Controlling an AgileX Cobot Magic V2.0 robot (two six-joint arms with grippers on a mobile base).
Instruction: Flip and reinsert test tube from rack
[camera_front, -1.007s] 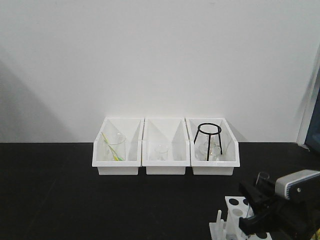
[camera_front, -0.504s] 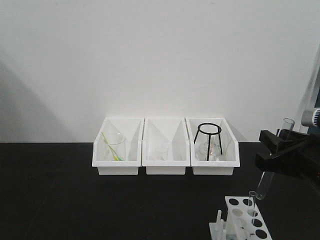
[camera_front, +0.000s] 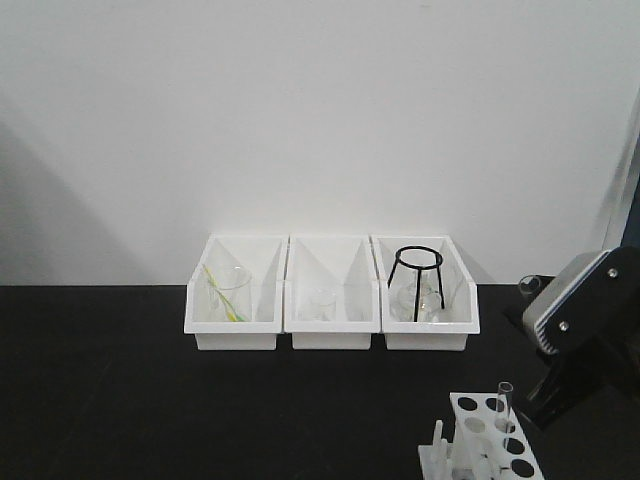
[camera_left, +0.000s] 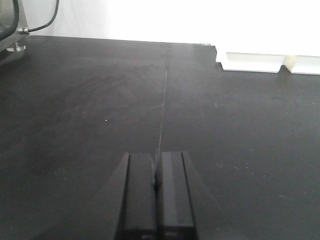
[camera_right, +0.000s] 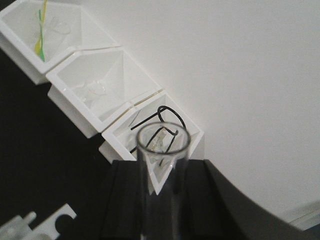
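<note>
The right fingers (camera_right: 129, 192) are clamped on the test tube (camera_right: 163, 150), whose open rim sticks out past their tips. The tube is held in the air, above and just right of the rack (camera_front: 478, 445), which stands at the near right of the black surface (camera_front: 200, 400). A second tube (camera_front: 503, 398) stands upright in the rack. Three white bins (camera_front: 332, 328) sit in a row against the far wall. The left fingers (camera_left: 156, 172) are pressed together on nothing, low over the surface.
</note>
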